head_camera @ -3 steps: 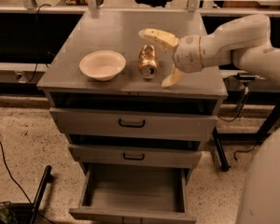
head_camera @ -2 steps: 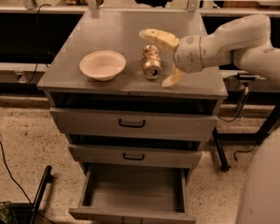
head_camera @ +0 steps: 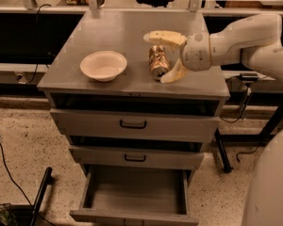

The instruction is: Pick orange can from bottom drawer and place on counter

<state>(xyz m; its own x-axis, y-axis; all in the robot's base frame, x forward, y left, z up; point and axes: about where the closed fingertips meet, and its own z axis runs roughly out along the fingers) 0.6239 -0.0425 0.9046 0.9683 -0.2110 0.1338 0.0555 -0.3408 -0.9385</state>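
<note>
The orange can (head_camera: 158, 62) lies on its side on the counter (head_camera: 113, 27), right of centre, its silver top facing the front edge. My gripper (head_camera: 154, 59) reaches in from the right, and its two cream fingers (head_camera: 164, 37) are spread open on either side of the can, one behind it and one in front. The can rests on the counter and is not lifted. The bottom drawer (head_camera: 134, 197) is pulled out, and its plain grey inside holds nothing.
A cream bowl (head_camera: 104, 65) stands on the counter to the left of the can. The two upper drawers (head_camera: 132, 124) with black handles are shut or nearly shut. A black cable and a stand leg lie on the floor at lower left.
</note>
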